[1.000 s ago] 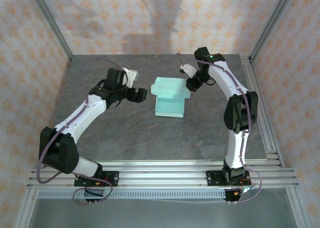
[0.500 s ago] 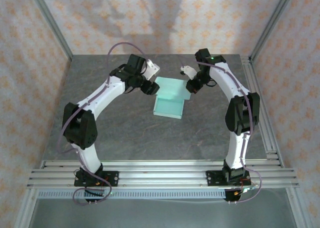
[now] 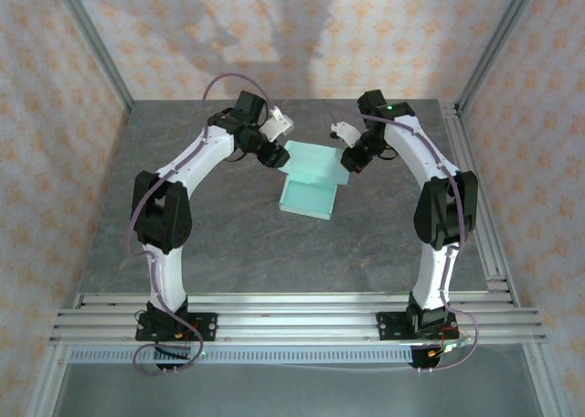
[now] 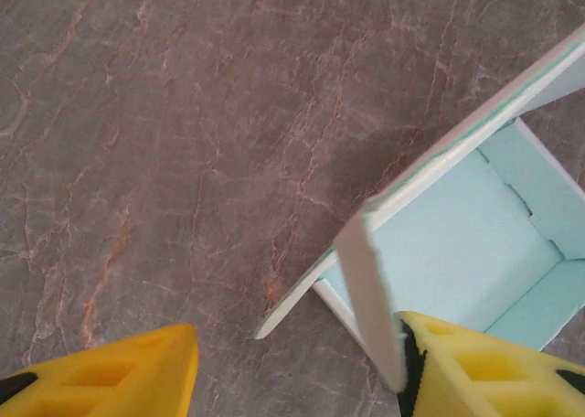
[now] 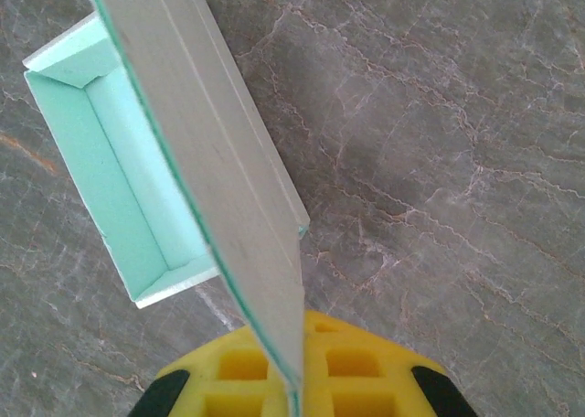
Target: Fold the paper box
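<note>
Left gripper (image 3: pixel 277 157) has swung in to the paper box's (image 3: pixel 309 179) far-left corner, jaws apart astride a side flap (image 4: pixel 370 298). Right gripper (image 3: pixel 350 162) pinches the raised lid (image 5: pixel 219 161) at its right edge. The box rests between them, and folding the flap looks next.

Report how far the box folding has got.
Done: the tray of the paper box has its walls up. In hand: the right jaws are shut on the raised lid panel; the left jaws stand open around a loose side flap. Left: tuck that flap, close the lid.
</note>
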`<state>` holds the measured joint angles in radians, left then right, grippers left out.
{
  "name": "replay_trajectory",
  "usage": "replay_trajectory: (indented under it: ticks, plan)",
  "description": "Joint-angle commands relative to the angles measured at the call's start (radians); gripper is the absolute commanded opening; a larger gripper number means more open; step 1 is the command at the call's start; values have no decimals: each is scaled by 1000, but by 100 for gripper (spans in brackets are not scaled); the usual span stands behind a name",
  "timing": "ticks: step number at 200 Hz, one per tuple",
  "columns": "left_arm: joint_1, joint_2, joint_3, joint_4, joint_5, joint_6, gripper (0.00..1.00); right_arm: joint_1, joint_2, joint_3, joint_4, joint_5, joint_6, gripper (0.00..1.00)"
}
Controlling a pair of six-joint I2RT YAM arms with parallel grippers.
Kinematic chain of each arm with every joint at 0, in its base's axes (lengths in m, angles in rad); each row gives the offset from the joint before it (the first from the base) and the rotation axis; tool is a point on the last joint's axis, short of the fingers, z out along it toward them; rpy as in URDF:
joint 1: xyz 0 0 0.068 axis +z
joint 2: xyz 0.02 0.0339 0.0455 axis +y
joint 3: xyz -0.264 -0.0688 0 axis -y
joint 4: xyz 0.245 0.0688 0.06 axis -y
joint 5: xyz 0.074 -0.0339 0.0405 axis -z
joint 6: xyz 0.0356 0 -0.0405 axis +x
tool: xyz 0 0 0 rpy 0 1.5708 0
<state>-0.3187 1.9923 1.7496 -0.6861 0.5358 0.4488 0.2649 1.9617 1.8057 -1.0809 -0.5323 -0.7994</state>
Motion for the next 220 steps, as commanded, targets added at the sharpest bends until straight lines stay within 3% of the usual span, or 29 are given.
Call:
replay_trajectory:
  ticks: [1, 22, 30, 60, 71, 119, 139, 151, 165, 207, 220]
  plan:
    - [10, 9, 47, -59, 78, 89, 59, -3, -39, -8, -25, -24, -25, 0]
    - [10, 33, 90, -105, 116, 141, 51, -3, -40, -5, -32, -28, -26, 0]
    - [10, 49, 118, -138, 131, 161, 43, -4, -40, -3, -34, -27, -27, 0]
    - [10, 120, 221, -253, 177, 222, 40, -3, -40, 0, -40, -23, -27, 0]
    - [10, 139, 245, -281, 181, 236, 32, -3, -40, 1, -42, -24, -27, 0]
    - [12, 164, 267, -323, 186, 268, 30, -4, -37, 10, -51, -20, -27, 0]
    - [13, 169, 273, -325, 182, 269, 21, -3, -35, 16, -54, -22, -26, 0]
    - [15, 169, 272, -325, 176, 273, 22, -3, -36, 17, -53, -20, -24, 0]
    - [19, 170, 268, -315, 160, 268, 39, -4, -37, 17, -54, -21, -24, 0]
    - [44, 169, 269, -287, 156, 254, 42, -3, -37, 25, -59, -24, -23, 0]
    - [50, 163, 265, -266, 158, 244, 54, -3, -35, 26, -61, -26, -23, 0]
